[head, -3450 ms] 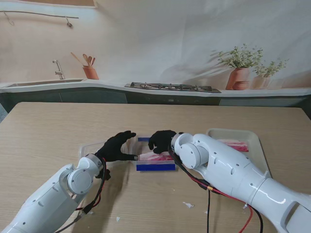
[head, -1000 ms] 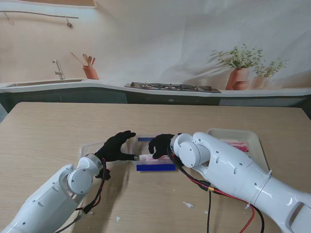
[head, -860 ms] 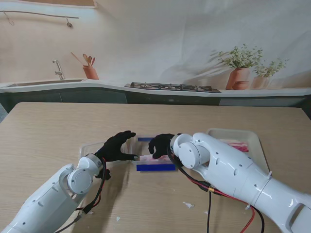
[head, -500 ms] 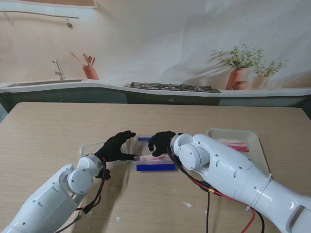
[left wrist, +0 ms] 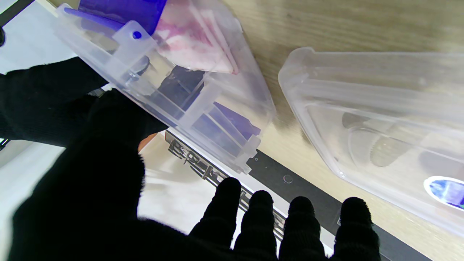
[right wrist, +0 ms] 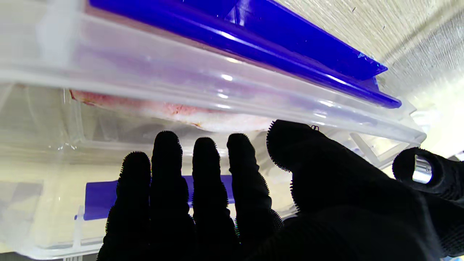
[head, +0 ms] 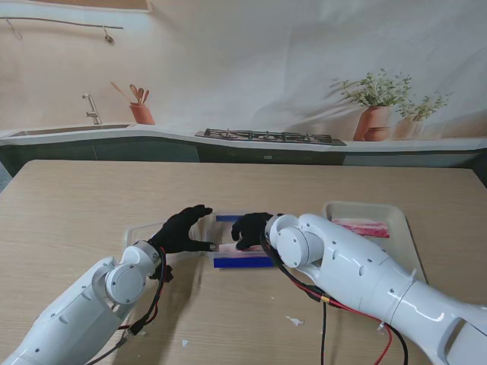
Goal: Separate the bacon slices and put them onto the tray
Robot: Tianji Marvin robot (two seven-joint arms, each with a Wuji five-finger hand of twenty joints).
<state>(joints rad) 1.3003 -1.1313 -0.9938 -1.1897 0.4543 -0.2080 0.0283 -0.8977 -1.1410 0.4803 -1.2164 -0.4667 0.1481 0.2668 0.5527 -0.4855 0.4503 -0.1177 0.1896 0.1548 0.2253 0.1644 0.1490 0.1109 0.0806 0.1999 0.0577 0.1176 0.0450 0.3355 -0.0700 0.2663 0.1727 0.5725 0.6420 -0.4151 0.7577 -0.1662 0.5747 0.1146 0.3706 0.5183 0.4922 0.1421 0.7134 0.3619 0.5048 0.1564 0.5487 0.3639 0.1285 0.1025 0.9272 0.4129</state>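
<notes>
Both gloved hands work at the clear box [head: 242, 251] of bacon [head: 242, 248] mid-table.

The right hand [head: 251, 230] reaches into the box, fingers curved and a little apart; whether it holds a slice cannot be told. The left hand [head: 183, 230] is spread, thumb at the box's left end. A slice [head: 359, 227] lies at the tray's [head: 403, 228] far edge, the arm hiding the near part.

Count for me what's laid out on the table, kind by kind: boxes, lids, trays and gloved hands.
Clear boxes with blue clips: 1
Loose clear lids: 1
Trays: 1
Black-gloved hands: 2, left hand and right hand
Total: 5
</notes>
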